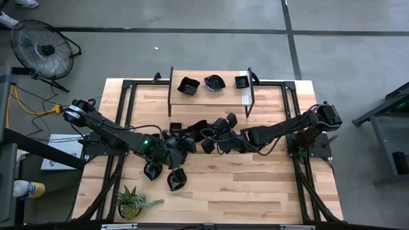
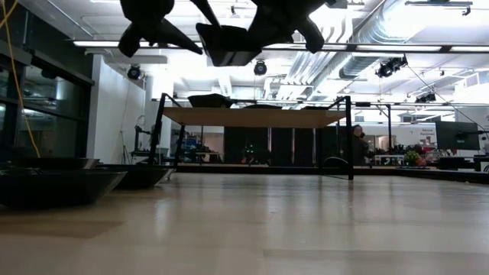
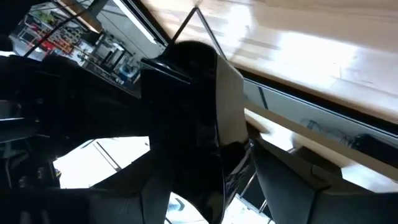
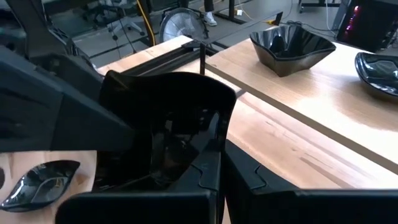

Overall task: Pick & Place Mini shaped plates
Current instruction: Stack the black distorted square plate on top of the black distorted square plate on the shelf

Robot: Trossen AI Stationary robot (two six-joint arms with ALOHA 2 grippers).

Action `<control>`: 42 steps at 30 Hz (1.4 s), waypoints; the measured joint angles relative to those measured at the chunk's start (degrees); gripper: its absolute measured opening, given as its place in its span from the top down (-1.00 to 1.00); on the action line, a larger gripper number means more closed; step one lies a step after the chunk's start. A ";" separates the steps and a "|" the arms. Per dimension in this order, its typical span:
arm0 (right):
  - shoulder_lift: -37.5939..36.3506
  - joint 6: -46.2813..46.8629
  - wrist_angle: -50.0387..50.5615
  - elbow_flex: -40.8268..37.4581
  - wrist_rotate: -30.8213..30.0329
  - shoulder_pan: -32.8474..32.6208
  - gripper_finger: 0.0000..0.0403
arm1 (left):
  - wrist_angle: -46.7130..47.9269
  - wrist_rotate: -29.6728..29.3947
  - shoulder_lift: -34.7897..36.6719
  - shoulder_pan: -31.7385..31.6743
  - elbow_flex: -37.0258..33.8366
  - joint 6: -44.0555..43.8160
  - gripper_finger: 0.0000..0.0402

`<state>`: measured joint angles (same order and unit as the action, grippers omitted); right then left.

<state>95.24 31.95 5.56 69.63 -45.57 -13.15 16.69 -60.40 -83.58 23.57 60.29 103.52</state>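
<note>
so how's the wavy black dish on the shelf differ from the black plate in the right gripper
The wavy-edged glossy black dish rests flat and upright on the wooden shelf; the glossy black plate in the right gripper is tilted on edge, lifted. The shelf dish stands free; the other is clamped. Both are glossy black.

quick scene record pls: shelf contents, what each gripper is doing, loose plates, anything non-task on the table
shelf: raised wooden shelf at the table's far edge, three black plates on it
left gripper: left gripper mid-table, up off the surface, part open around a black plate
right gripper: right gripper mid-table beside the left one, shut on the same black plate
loose plates: cluster around both grippers; two lie nearer the front edge
non-task: green potted plant at the front left corner
</note>
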 joint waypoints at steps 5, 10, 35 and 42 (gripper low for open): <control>0.00 -0.47 0.14 0.00 -0.45 0.00 1.00 | 0.17 1.54 -0.01 0.05 0.00 0.18 0.02; 0.00 -0.47 0.36 0.00 -0.48 0.00 1.00 | 0.22 1.73 -0.01 0.07 0.00 0.18 0.31; 0.00 -2.67 0.39 0.00 1.82 -0.02 0.79 | 0.18 3.09 -0.01 0.09 -0.11 -0.46 1.00; -2.28 -3.71 0.15 -0.04 5.62 -0.03 0.43 | -0.22 3.08 0.01 0.09 0.02 -0.45 1.00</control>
<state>92.96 28.24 5.71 69.58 -39.96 -13.18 16.47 -57.32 -83.57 23.66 60.31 103.07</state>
